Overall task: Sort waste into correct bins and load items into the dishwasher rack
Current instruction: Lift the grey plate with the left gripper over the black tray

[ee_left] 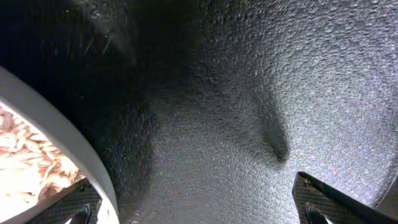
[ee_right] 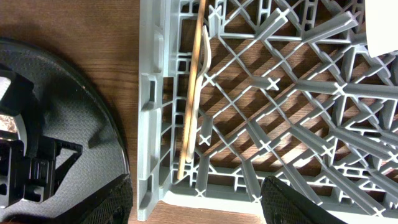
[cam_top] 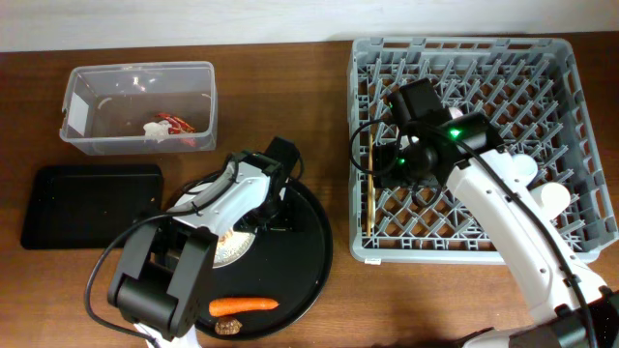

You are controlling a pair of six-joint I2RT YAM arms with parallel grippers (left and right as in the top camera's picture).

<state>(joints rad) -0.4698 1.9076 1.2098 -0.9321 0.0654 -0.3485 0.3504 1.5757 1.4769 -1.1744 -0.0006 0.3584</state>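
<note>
The left gripper [ee_left: 199, 210] hangs low over the round black tray [ee_left: 249, 93], with its jaws wide apart and nothing in them. The white plate [ee_left: 68, 143] sits on that bumpy tray, at the left side of the wrist view. Only its smooth curved rim shows, with crumbly beige scraps [ee_left: 25, 155] on top. The left arm is much nearer, so it likely must slide over to catch the rim. The right gripper [ee_right: 196, 205] is empty too, jaws apart, and hovers over the grey rack [ee_right: 149, 93]. The fork [ee_right: 191, 93] lies long-ways along the rack's wall — thin, with a pale wooden handle.
</note>
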